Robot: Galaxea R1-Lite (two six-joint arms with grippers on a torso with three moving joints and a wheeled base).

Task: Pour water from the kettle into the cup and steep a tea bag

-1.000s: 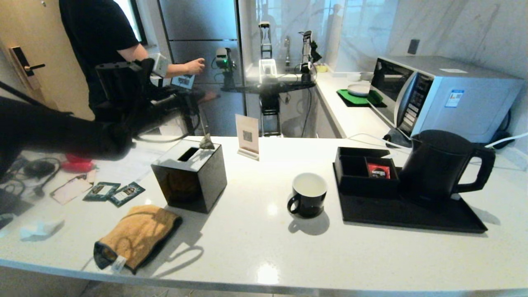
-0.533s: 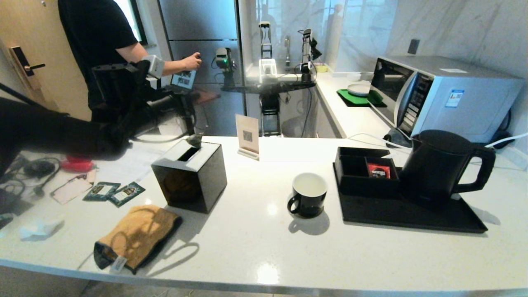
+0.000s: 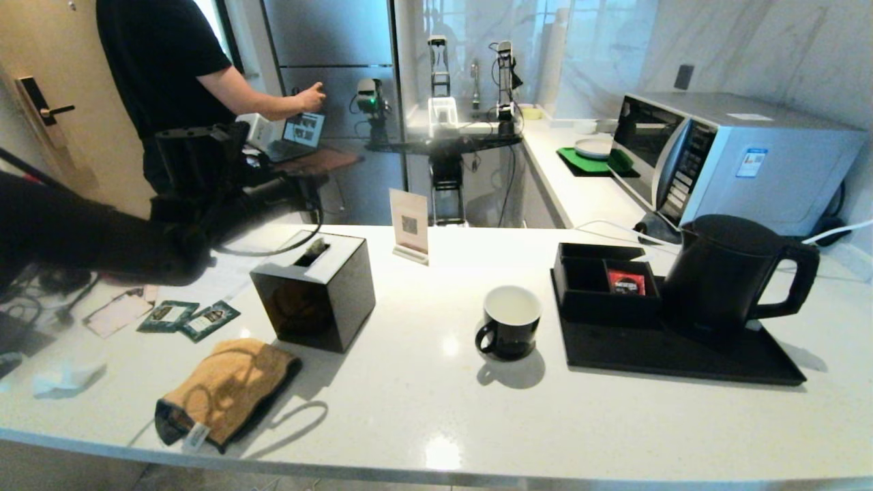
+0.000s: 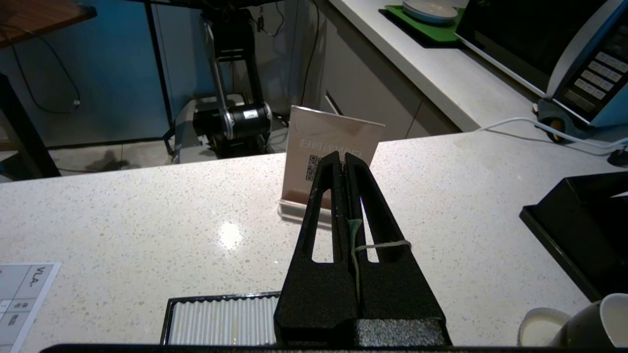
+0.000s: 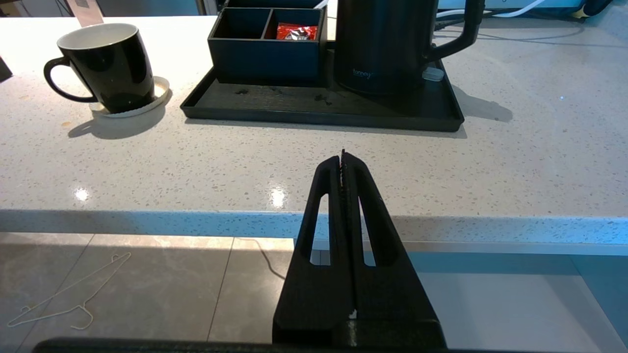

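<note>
My left gripper (image 3: 316,208) hovers over the black tissue box (image 3: 315,290), shut on the green tag (image 4: 354,226) and white string of the tea bag. The tea bag (image 3: 312,252) hangs down to the slot in the box's top. It is hidden under the fingers in the left wrist view, where the gripper (image 4: 342,158) faces the QR sign. The cup (image 3: 511,322) stands mid-counter on a white coaster, handle to the left, its inside white. The kettle (image 3: 723,276) stands on the black tray (image 3: 682,354), lid shut. My right gripper (image 5: 343,158) is shut and empty, off the counter's front edge, out of the head view.
An organiser box holding a red packet (image 3: 625,281) sits on the tray beside the kettle. A QR sign (image 3: 409,225) stands behind the tissue box. An orange cloth (image 3: 225,389) and two green packets (image 3: 187,317) lie at the left. A microwave (image 3: 730,157) and a person (image 3: 170,75) are behind.
The left arm has drawn left and down, bringing the hanging tea bag from above the tissue box's far corner down onto its slot. The person behind has shifted an arm.
</note>
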